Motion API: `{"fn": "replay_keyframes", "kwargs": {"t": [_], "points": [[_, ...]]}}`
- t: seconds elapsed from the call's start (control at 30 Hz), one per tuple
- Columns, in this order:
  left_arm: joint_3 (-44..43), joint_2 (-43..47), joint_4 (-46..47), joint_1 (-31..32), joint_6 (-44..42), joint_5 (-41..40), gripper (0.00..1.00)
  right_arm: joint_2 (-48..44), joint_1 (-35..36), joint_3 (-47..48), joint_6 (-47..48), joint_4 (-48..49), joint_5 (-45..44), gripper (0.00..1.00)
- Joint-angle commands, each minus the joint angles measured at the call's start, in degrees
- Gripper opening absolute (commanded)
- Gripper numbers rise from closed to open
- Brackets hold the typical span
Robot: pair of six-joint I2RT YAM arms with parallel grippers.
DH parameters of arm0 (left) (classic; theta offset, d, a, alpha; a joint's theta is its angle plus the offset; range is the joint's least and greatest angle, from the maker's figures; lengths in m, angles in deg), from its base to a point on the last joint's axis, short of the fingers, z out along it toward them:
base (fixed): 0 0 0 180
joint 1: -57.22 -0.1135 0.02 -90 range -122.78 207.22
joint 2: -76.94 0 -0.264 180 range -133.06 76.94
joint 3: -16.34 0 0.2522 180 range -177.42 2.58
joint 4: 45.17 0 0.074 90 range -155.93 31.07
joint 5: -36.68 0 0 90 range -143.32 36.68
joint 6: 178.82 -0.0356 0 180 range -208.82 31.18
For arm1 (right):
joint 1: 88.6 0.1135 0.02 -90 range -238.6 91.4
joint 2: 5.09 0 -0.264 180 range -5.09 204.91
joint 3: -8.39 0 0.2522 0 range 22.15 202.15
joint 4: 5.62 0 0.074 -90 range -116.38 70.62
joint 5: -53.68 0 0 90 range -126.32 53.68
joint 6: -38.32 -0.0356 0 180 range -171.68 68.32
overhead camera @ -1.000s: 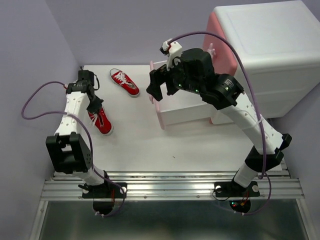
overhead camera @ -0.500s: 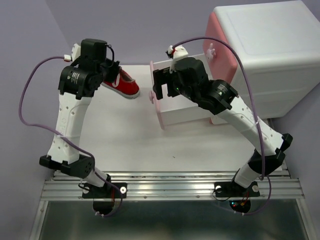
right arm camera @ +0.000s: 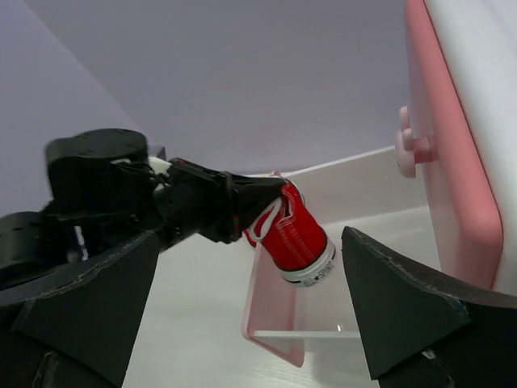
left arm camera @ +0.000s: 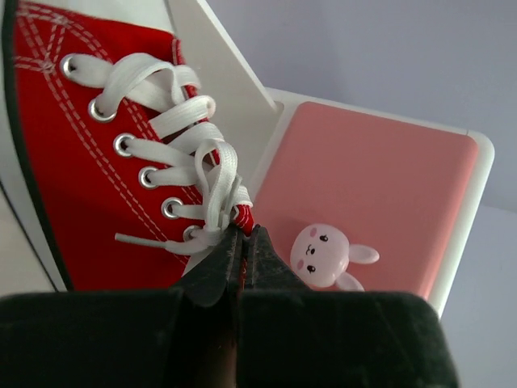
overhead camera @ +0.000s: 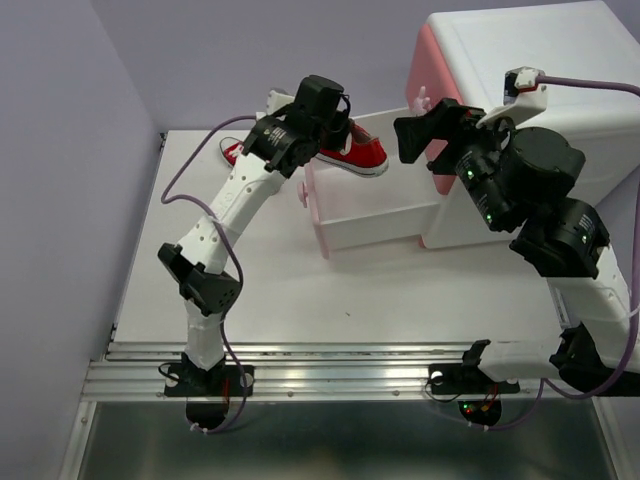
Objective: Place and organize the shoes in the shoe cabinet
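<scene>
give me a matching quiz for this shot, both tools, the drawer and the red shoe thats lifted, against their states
Things:
1. left tool
2. right tool
3. drawer
4. red sneaker

States:
a. pulled out of the cabinet
b. open, holding nothing
c. in the air over the drawer
d. shut on a shoe by its laced top

Pairs: 1-d, 2-b, 3-a, 4-c

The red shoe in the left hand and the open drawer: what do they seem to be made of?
Red shoe: probably canvas, matte; stitching and a cloth-like surface show. Its eyelets shine like metal, and its sole looks like smooth white rubber. Drawer: probably plastic, smooth, faintly glossy; its pink front looks thin and moulded in one piece.
</scene>
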Motion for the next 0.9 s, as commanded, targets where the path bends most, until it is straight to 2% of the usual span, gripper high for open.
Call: {"fn": "replay_keyframes", "kwargs": {"t": [0.0,0.23,0.3,0.67,0.87], "points": [[-4.96,-1.89,14.10,0.72,5.37,-3.10,0.00,2.05,0.20,2.48,0.08,1.76,-0.98,1.00],[-4.71,-8.75,16.40,3.80,8.27,-3.00,0.00,2.76,0.20,2.49,-0.27,-0.35,-1.25,1.00],[-4.80,-10.33,16.05,4.59,8.62,-5.45,0.00,2.24,0.20,1.17,-0.62,-0.53,-1.42,1.00],[-4.09,-12.45,9.72,9.16,19.25,-13.28,0.00,1.97,0.20,-1.03,-1.76,-4.66,-0.63,1.00],[-1.20,-11.58,2.96,12.50,26.00,-12.59,0.00,1.62,0.20,-2.52,-0.63,-6.59,1.39,1.00]]}}
